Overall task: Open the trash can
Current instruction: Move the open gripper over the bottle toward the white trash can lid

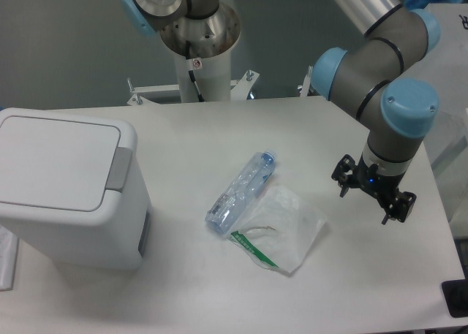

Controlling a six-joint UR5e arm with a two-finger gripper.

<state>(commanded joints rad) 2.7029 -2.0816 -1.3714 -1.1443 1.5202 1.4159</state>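
The trash can (66,195) is a big white boxy bin at the table's left edge. Its flat lid (55,158) lies shut, and a grey push tab (119,167) sits on the lid's right side. My gripper (364,206) hangs over the right part of the table, far from the bin. Its black fingers (342,189) point down and stand apart, open, with nothing between them.
A crushed clear plastic bottle (240,191) with a blue cap lies mid-table, between bin and gripper. A crumpled clear plastic bag (285,228) lies beside it. The arm's white base post (201,56) stands at the back. The table's right edge runs close to the gripper.
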